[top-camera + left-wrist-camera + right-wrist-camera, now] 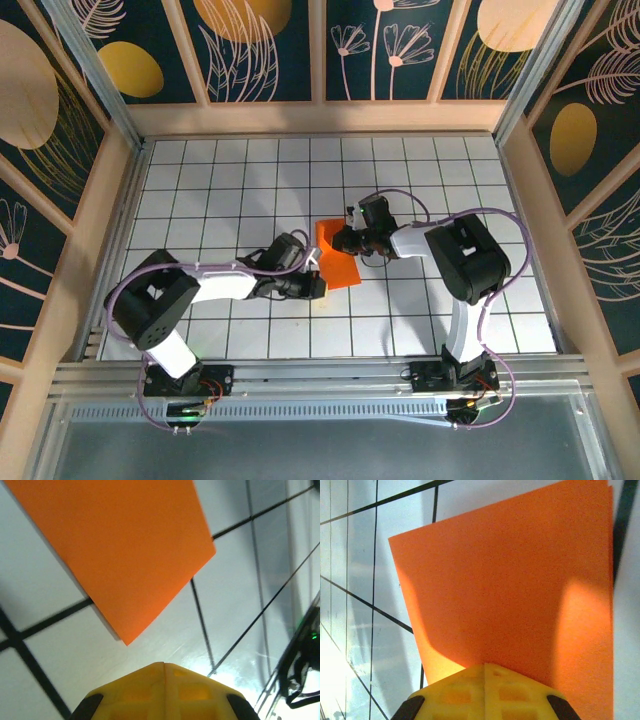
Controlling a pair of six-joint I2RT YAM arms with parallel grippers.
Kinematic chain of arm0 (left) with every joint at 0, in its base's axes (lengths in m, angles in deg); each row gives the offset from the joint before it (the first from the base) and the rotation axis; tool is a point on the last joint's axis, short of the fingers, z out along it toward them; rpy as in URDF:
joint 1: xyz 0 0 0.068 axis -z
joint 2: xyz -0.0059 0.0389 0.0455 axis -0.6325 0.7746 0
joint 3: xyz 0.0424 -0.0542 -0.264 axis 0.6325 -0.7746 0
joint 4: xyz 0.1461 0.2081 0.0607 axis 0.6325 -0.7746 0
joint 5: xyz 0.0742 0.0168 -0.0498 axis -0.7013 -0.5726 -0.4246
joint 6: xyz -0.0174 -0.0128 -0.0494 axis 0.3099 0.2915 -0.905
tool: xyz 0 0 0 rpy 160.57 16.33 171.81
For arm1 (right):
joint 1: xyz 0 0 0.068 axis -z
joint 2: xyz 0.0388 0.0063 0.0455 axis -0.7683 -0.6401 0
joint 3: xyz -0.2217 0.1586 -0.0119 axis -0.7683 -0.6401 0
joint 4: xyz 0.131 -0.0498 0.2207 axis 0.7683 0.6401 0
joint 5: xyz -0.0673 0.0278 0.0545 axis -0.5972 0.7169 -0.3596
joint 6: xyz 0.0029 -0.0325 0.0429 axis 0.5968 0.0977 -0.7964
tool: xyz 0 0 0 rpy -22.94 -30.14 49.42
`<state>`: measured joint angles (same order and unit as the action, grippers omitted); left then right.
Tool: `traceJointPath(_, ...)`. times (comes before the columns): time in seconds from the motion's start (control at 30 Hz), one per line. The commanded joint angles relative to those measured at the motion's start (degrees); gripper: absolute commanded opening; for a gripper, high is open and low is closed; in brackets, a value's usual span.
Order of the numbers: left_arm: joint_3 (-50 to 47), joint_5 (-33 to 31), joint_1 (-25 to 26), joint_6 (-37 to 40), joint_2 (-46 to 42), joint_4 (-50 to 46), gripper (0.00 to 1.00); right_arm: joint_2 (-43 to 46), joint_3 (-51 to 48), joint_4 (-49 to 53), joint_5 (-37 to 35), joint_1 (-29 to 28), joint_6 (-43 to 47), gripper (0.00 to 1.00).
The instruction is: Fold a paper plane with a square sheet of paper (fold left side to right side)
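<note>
While the left claw [322, 288] sits pinched shut just beside its near corner, the folded square sheet of paper [338, 264] lies flat mid-worktop [200, 200], long axis running near to far, far end leaning left; there the right claw [341, 240], fingers together, sits over it.
</note>
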<state>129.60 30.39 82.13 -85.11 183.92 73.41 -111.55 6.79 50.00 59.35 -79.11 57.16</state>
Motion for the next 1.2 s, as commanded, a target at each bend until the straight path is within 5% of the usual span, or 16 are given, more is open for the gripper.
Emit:
traceJointPath(0.0, 3.3, 2.2, -4.0, 1.5, -1.4, -1.6, 0.00, 0.0, -3.0, 4.6, -3.9, 0.6, -1.1, 0.00)
traceJointPath(0.37, 15.1, 1.1, -5.1, 4.6, 13.4, -2.1, 0.00, 0.2, -3.0, 3.6, -4.2, 0.3, -2.5, 0.00)
traceJointPath(0.83, 16.8, -3.3, -4.0, 7.9, 18.1, -6.9, 0.00, 1.8, -0.7, 3.0, -2.0, 0.0, -2.8, 0.00)
traceJointPath(1.1, 16.0, -4.6, -3.2, 7.4, 18.1, -6.8, 0.00, 9.7, 1.0, 7.2, -4.2, 0.1, -0.6, 0.12)
traceJointPath(1.17, 16.0, -4.7, -3.0, 7.3, 17.9, -6.8, 0.00, 12.3, -0.3, 9.1, -4.7, 0.0, 0.3, 0.08)
